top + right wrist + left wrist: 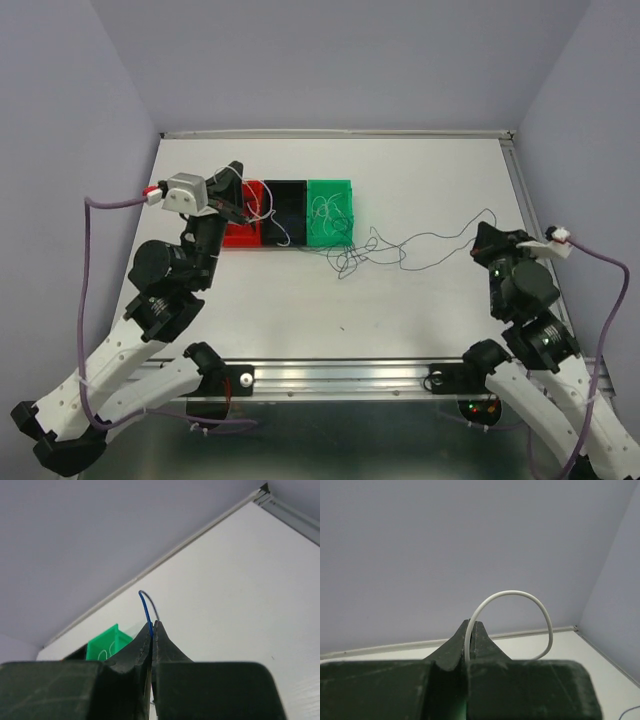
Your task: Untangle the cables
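Observation:
My left gripper hovers over the red bin and is shut on a white cable, which arcs up from between the fingertips and curves down to the right. My right gripper is at the right of the table, shut on a thin dark blue cable that loops above its tips. In the top view the dark cables run left from it to a loose tangle in front of the green bin. White loops lie over the bins.
Three bins stand side by side at the table's middle left: red, black and green, which also shows in the right wrist view. Thick purple arm cables hang at both sides. Walls close off the left, back and right.

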Motion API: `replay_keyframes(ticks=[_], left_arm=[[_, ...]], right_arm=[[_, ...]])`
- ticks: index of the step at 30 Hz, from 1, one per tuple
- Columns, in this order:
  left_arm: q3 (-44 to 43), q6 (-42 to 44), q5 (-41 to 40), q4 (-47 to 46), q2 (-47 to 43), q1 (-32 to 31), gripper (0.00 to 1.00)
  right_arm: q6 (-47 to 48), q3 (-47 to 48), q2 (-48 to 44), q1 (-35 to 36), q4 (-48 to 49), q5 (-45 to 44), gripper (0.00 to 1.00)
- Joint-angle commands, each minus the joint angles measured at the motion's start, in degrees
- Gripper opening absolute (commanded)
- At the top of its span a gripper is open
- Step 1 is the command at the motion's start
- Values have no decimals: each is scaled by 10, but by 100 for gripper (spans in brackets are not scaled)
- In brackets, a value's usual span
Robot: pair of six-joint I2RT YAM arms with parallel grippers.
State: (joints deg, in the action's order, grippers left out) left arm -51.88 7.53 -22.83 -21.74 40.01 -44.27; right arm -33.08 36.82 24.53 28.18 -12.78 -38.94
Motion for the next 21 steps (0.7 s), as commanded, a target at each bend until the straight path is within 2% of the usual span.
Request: replay_keyframes(ticks=[1, 4, 8, 13, 14, 15, 16, 17, 19, 20, 21], left_arm=[[11, 19, -35, -47, -45, 3, 0], [1, 12, 5, -36, -67, 3, 0], [-32, 7, 79, 9, -38, 3, 0], [-94, 15, 55, 31, 18, 3, 0], [-99, 19, 64, 30, 29, 3, 0], [-111, 19, 73, 30, 31, 3, 0], [-119, 15, 83, 34, 35, 3, 0], [-134, 8, 105, 39, 42, 3, 0], [-146, 4, 126, 44, 53, 3, 0], [-153, 0, 138, 49, 57, 3, 0], [-158, -3, 142, 51, 61, 3, 0]], right_arm=[[-31, -25, -97, -1, -25, -112, 1], [-16, -27, -128, -1, -28, -84, 1], [4, -4, -82, -1, -28, 20, 1], [28, 22, 30, -1, -9, 77, 3], [39, 24, 47, -1, -2, 125, 9], [54, 24, 62, -1, 7, 166, 30], [88, 22, 77, -1, 20, 217, 56], [106, 22, 116, -1, 51, 335, 79], [152, 19, 153, -1, 118, 456, 87], [165, 7, 182, -1, 153, 560, 90], [176, -1, 200, -1, 182, 608, 92]])
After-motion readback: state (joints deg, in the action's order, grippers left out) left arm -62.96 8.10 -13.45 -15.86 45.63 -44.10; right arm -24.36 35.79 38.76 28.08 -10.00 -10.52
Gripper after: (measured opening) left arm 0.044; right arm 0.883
